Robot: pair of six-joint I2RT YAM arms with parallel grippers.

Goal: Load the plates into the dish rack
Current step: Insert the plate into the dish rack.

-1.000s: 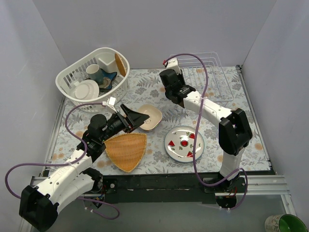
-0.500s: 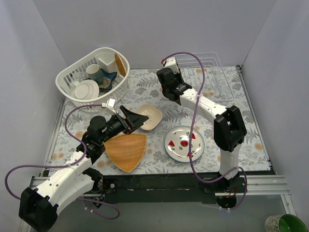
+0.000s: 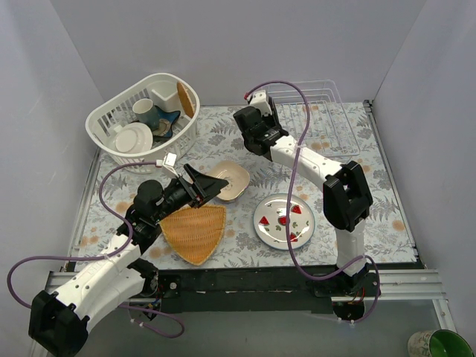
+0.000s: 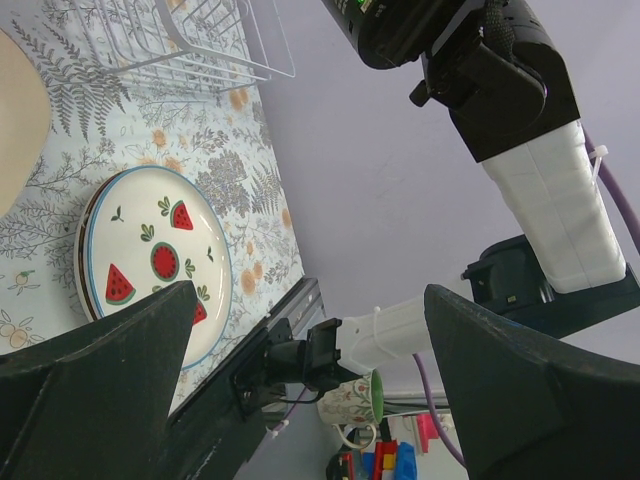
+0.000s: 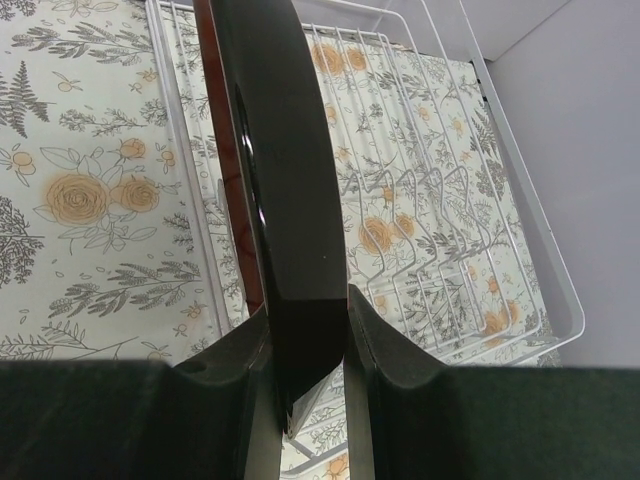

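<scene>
You have no readable writing to go on: the green marks on the right arm's black housing, at the top of the left wrist view, are cut off and too small to make out.

Your right gripper (image 5: 303, 375) is clenched on the dark red-brown plate (image 5: 275, 180). A finger presses against each face, and the plate stands upright and edge-on to the wrist camera. The plate is over the left end of the dish rack (image 3: 316, 119), with the rack's upright wires spreading away behind it and to its right. You cannot tell from these views whether its lower edge touches the wire.

Your left gripper (image 4: 310, 300) is spread wide and holds nothing. It sits well apart from the rack, to the rack's left and nearer the arm bases. The cream dish (image 3: 232, 180) is well below its fingertips; they do not touch the rim.

The white plate with red fruit marks (image 4: 150, 265) lies flat on the floral table cover (image 3: 372, 186), on the base side of the rack and well apart from it. It shows between the left fingers in the wrist view. The fruit marks are watermelon slices.

The orange woven tray (image 3: 195, 232) lies farther left of the rack than that plate. The white slotted basket (image 3: 104, 126) of cups stands well to the rack's left.
</scene>
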